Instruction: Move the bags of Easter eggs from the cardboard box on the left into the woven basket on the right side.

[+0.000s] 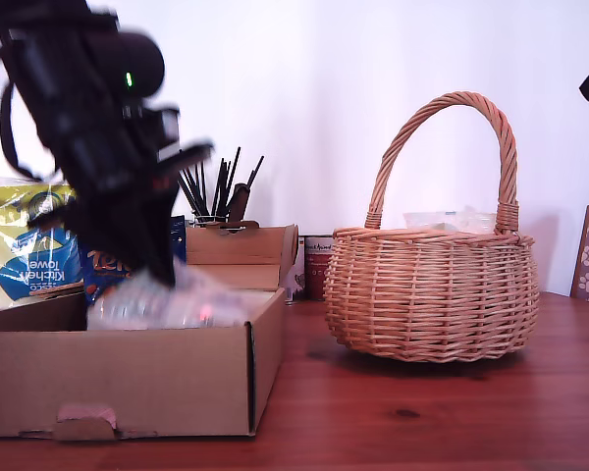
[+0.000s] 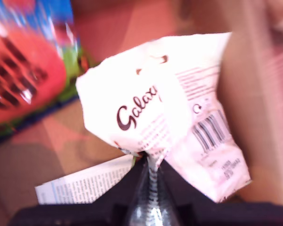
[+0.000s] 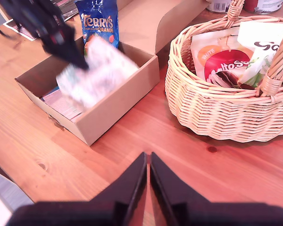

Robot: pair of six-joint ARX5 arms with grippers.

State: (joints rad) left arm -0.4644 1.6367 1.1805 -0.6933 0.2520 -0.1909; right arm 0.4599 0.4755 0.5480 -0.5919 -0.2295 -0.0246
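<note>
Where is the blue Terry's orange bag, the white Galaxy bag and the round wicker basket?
blue Terry's orange bag (image 3: 100, 21): second wrist view, on its printed front.
white Galaxy bag (image 2: 146, 108): first wrist view, on its front beside the lettering.
round tan wicker basket (image 1: 432, 294): exterior view, on its bulging woven side.

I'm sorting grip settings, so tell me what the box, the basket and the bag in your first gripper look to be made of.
The cardboard box looks like matte brown corrugated card, with raw cut edges and a tab notch. The woven basket seems to be tan wicker: interlaced strands, a wrapped handle. The white Galaxy bag, pinched in my first gripper, looks like thin glossy plastic film, judging by its creases and sheen.
</note>
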